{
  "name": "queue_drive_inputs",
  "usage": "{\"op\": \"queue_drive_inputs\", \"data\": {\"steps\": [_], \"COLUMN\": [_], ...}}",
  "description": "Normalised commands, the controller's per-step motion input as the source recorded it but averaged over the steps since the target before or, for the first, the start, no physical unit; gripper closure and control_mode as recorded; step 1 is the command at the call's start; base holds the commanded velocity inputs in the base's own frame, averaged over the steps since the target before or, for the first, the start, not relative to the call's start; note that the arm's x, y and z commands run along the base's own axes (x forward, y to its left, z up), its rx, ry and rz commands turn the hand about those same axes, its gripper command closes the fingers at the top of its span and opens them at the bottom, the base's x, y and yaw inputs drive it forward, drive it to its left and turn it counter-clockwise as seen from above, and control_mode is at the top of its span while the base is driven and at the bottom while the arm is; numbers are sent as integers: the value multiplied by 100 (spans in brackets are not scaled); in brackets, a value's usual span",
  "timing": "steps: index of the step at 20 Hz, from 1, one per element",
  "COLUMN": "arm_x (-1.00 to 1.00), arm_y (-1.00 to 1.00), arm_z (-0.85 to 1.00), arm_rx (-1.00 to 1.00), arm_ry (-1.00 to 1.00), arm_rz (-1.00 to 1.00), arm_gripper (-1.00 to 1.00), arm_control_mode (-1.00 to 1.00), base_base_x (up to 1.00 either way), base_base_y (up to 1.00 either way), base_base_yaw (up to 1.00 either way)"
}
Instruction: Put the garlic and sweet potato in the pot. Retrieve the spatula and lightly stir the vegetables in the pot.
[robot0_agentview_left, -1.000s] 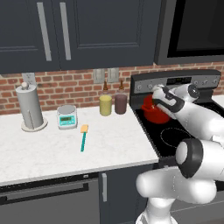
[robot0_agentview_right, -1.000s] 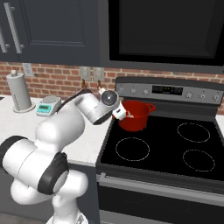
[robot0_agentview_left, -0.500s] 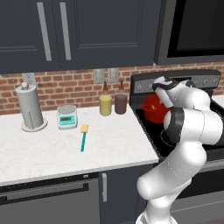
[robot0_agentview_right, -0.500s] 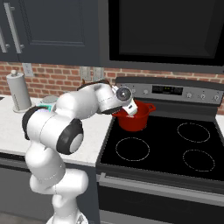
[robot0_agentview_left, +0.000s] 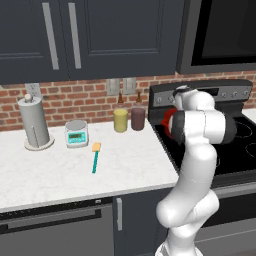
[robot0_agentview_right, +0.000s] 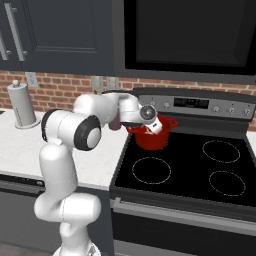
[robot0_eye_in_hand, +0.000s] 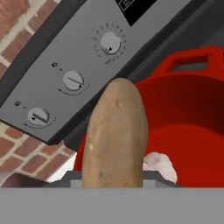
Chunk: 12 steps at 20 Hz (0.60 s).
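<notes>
In the hand view the tan-brown sweet potato (robot0_eye_in_hand: 114, 135) stands upright between my fingers, held over the near rim of the red pot (robot0_eye_in_hand: 188, 109). The pale garlic (robot0_eye_in_hand: 160, 164) lies inside the pot, just right of the tuber. From the right base view my gripper (robot0_agentview_right: 154, 127) hangs at the pot's (robot0_agentview_right: 150, 141) left rim on the stove's back left burner, shut on the tuber. The spatula (robot0_agentview_left: 95, 156), teal handle and yellow head, lies on the white counter left of the stove.
A yellow jar (robot0_agentview_left: 120, 120) and a maroon jar (robot0_agentview_left: 138, 118) stand at the brick wall beside the stove. A small scale (robot0_agentview_left: 76, 134) and a paper towel holder (robot0_agentview_left: 35, 122) sit further left. The stove's knob panel (robot0_eye_in_hand: 73, 81) rises just behind the pot.
The arm has folded and swung its elbow across, while the hand with the sweet potato shifted slightly right over the pot's rim. The grip stays the same.
</notes>
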Motion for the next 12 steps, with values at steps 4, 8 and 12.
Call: {"op": "queue_drive_inputs", "data": {"steps": [4, 8, 12], "arm_x": [38, 38, 27], "arm_y": [-6, -4, 0], "arm_z": [-24, -11, -9], "arm_rx": [-4, -2, -4], "arm_ry": [0, 1, 3], "arm_rz": [0, 0, 0], "arm_gripper": [100, 100, 100], "arm_control_mode": [-100, -100, -100], "base_base_x": [0, 0, 0], "base_base_y": [0, 0, 0], "base_base_yaw": [0, 0, 0]}}
